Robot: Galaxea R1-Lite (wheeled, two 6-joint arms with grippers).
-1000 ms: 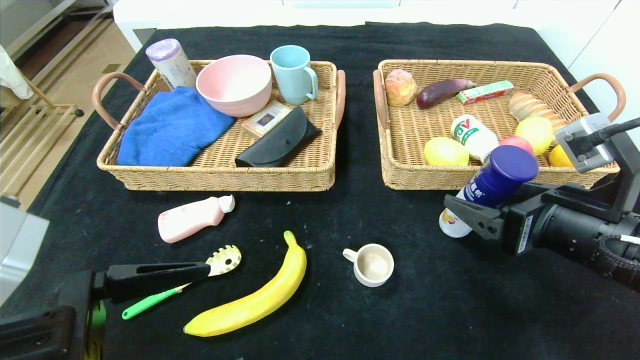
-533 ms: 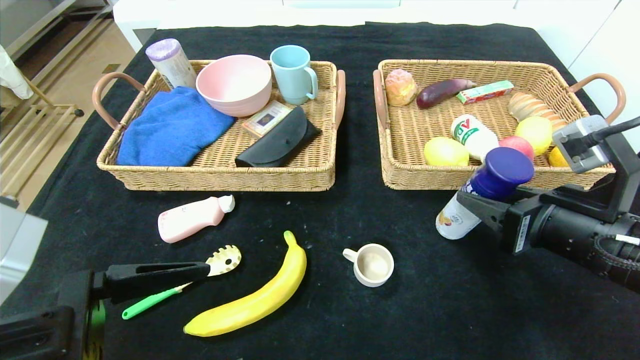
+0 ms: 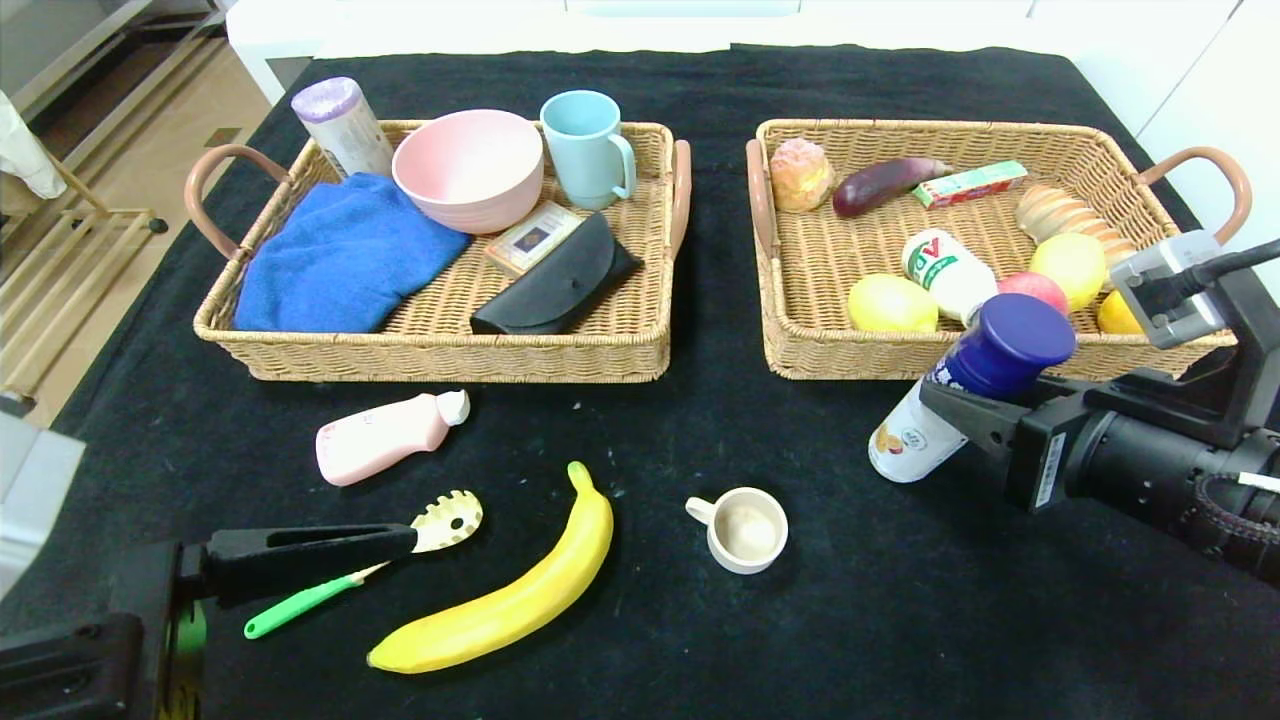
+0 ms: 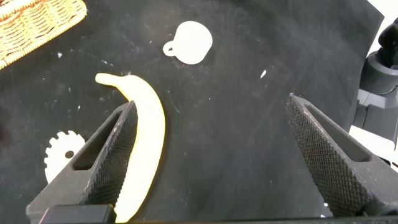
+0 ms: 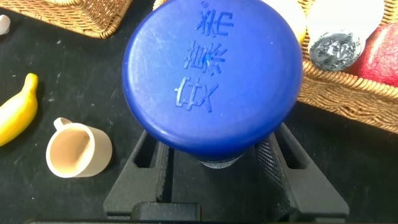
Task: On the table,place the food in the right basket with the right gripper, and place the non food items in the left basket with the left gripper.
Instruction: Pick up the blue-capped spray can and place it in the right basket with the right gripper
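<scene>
Since before, right gripper (image 3: pixel 950 410) fingers closed on the blue-capped bottle (image 3: pixel 975 385), beside the right basket (image 3: pixel 800 350) holding fruit; left gripper (image 4: pixel 211 162) open.

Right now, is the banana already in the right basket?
No, the banana lies on the black table, in front of both baskets, beside the small cup.

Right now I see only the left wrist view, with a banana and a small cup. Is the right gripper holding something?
Observer: Yes, the right gripper is shut on a blue-capped bottle, tilted, just in front of the right basket.
Operator: What non-food item is hidden from me?
Observer: A pink bottle lies in front of the left basket.
Operator: Is the left basket full?
Observer: No, bare wicker shows beside the black case.
</scene>
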